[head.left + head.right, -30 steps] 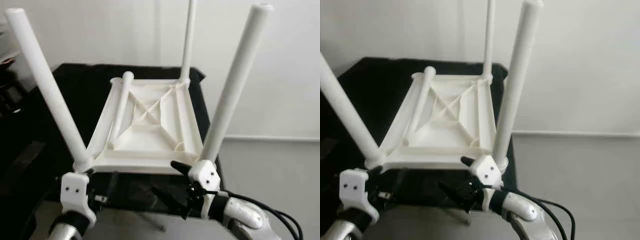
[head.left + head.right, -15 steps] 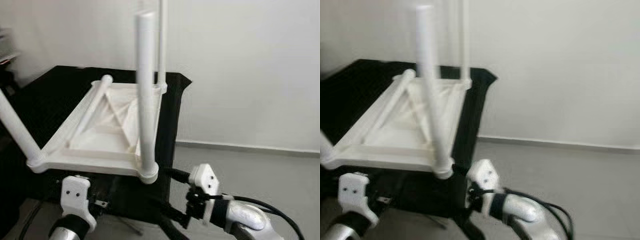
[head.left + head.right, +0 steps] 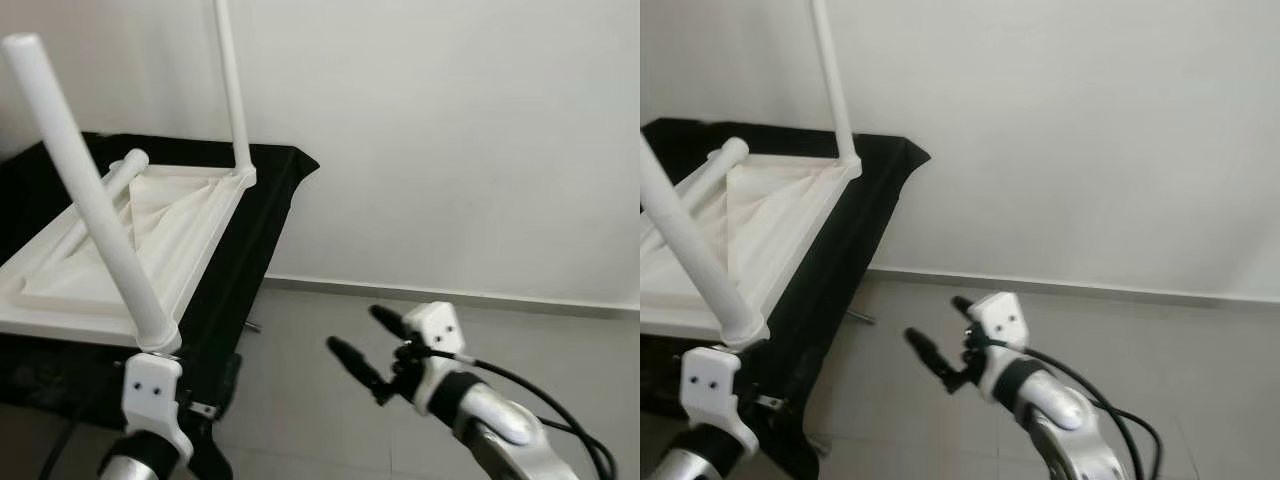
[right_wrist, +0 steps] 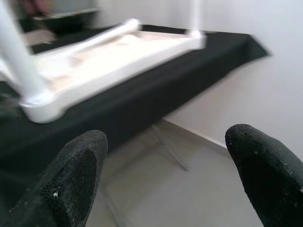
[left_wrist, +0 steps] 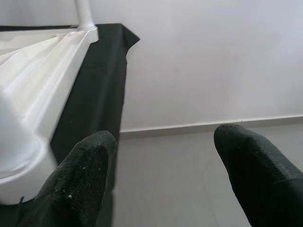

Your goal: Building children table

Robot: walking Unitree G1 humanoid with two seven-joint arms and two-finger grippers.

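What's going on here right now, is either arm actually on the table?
Neither holds it. The white children's table lies upside down on a black-draped stand, legs up. The right gripper hangs open over the floor beside the stand. The left gripper is open too, just off the near corner leg.

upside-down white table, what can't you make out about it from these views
- White table: its left side is cut off by the edge of both eye views, so the legs cannot all be counted.
- Far leg: its top runs past the upper edge of the eye views.
- Left gripper: in the left eye view its fingers sit behind its white mount.
- Right wrist view: the table is blurred, so the near leg joint is unclear.
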